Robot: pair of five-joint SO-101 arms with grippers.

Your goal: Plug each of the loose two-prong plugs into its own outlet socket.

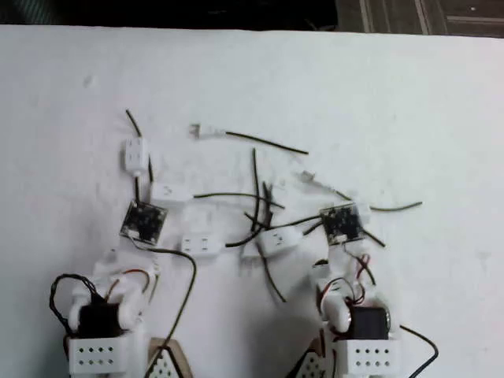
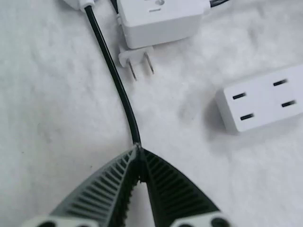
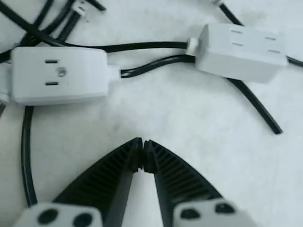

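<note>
**Step in hand:** approach. No plug appears grasped or seated.

**Left tool** (image 2: pixel 139 153): low over the worktop (image 1: pixel 441 110) at near left, jaws pressed together. A black cable (image 2: pixel 113 78) runs up to the tips. Whether it is pinched cannot be determined. Just beyond the tips, a two-prong plug (image 2: pixel 137 64) lies with its body against a white socket block (image 2: pixel 161 21), bare prongs pointing away from it. A second socket (image 2: pixel 262 101) lies nearby.

**Right tool** (image 3: pixel 142 147): near right, pressed together on nothing, close to a three-hole socket block (image 3: pixel 59 75).

**Loose plugs:** the far plug (image 1: pixel 203 131) lies left of centre. The right plug (image 1: pixel 307 177) lies far of the right arm.

**Next move, as judged:**
1. Spread one tool.
2. Lower it over a plug body, leaving the prongs free.
3. Align the prongs squarely with a socket's slots.
</note>
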